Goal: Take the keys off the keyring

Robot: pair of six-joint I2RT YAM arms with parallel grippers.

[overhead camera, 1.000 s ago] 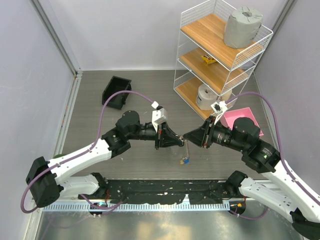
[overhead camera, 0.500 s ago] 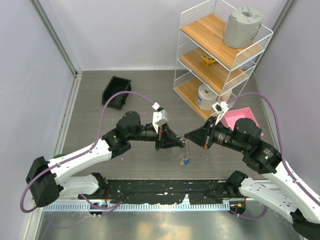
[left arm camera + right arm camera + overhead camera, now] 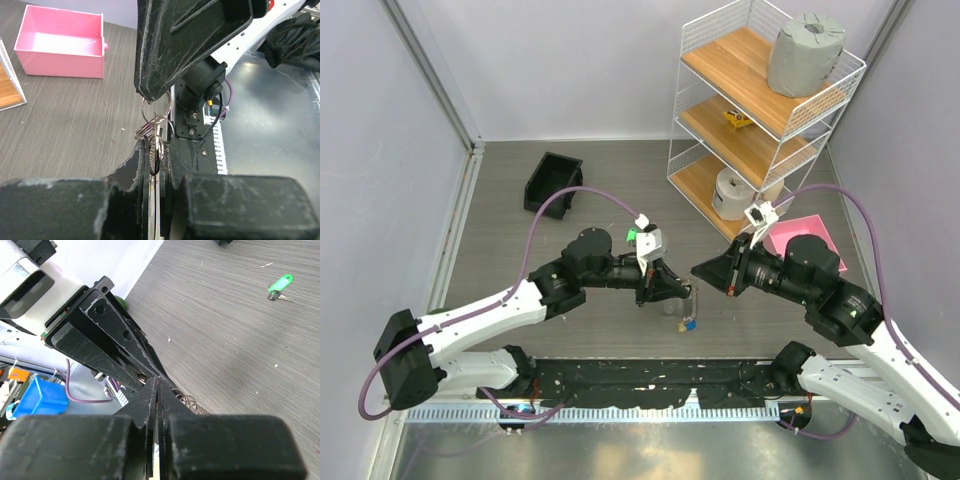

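Rightward and lower since a second ago, the left tool (image 3: 682,291) meets the right tool (image 3: 698,271). Both are pinched nearly closed on the one keyring (image 3: 156,112), held above the surface (image 3: 500,200). Only the top view shows two keys (image 3: 688,323), blue and yellow, dangling beneath. The right wrist view shows one green-tagged key (image 3: 279,287) beyond.

Robot lab: walled test table (image 3: 600,170)

Grey wood-grain floor (image 3: 570,330), lilac walls (image 3: 570,70), white wire shelf (image 3: 760,120).
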